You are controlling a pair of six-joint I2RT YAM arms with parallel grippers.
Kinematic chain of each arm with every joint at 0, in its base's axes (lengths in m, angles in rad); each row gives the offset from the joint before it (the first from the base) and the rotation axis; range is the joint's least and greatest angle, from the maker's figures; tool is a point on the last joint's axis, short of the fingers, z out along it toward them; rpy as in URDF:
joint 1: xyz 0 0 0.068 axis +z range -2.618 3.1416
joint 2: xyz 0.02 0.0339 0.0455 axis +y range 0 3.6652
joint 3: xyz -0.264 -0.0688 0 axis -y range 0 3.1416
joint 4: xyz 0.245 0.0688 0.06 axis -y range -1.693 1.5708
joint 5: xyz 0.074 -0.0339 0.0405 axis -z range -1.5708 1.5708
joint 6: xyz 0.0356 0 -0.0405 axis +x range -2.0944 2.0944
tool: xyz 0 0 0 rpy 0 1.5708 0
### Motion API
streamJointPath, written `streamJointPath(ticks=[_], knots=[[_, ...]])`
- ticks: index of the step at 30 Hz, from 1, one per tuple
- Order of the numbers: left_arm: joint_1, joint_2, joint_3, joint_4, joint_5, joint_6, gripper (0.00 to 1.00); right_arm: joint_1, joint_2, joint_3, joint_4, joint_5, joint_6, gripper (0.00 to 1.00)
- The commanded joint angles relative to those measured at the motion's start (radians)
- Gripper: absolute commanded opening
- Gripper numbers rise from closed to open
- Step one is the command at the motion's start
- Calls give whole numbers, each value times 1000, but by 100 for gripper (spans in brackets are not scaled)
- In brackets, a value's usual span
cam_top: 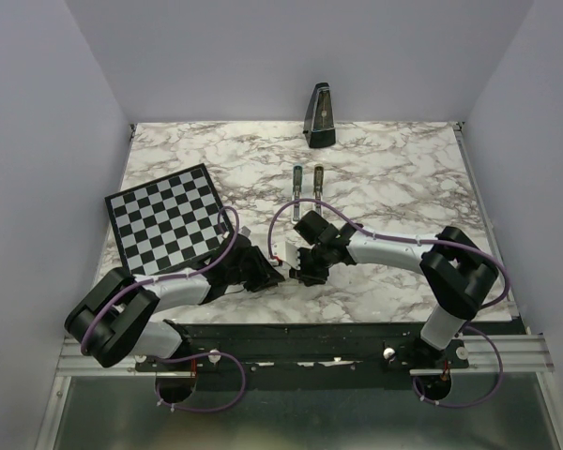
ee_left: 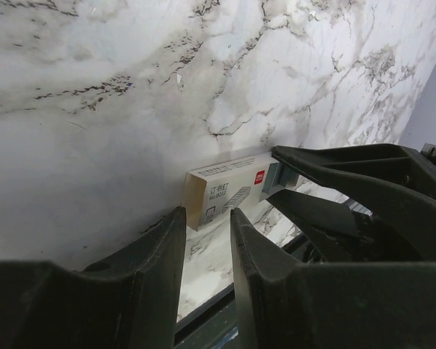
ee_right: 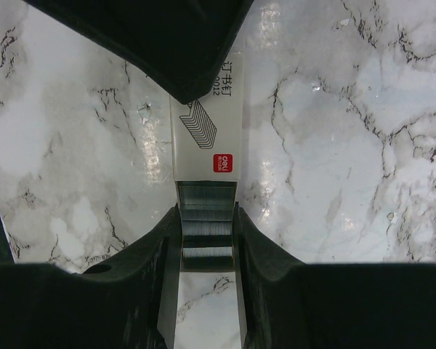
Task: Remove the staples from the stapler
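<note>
Two narrow dark-handled tools lie side by side on the marble beyond both grippers. My right gripper (ee_right: 206, 211) is shut on the drawn-out tray of a small white staple box (ee_right: 207, 138). Rows of staples (ee_right: 206, 193) show between its fingers. My left gripper (ee_left: 206, 214) faces it, open, with bare marble in the gap between its fingers. Its tips sit at the far end of the box (ee_left: 229, 187), and whether they touch it I cannot tell. The two grippers meet near the table's front centre (cam_top: 286, 267).
A black pyramid-shaped metronome (cam_top: 320, 114) stands at the back centre. A chessboard (cam_top: 164, 220) lies at the left, close to the left arm. The table's front edge and a dark rail (cam_top: 310, 333) run just in front of the grippers.
</note>
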Motion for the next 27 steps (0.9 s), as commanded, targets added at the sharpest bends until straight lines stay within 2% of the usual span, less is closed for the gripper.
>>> streamJointPath(ticks=[1,27], knots=[[-7,11,21,24,20,7,38,-2,27,31,-22,-21,5,37],[-11,20,36,9,14,27,36,10,47,60,-41,-31,2,37]])
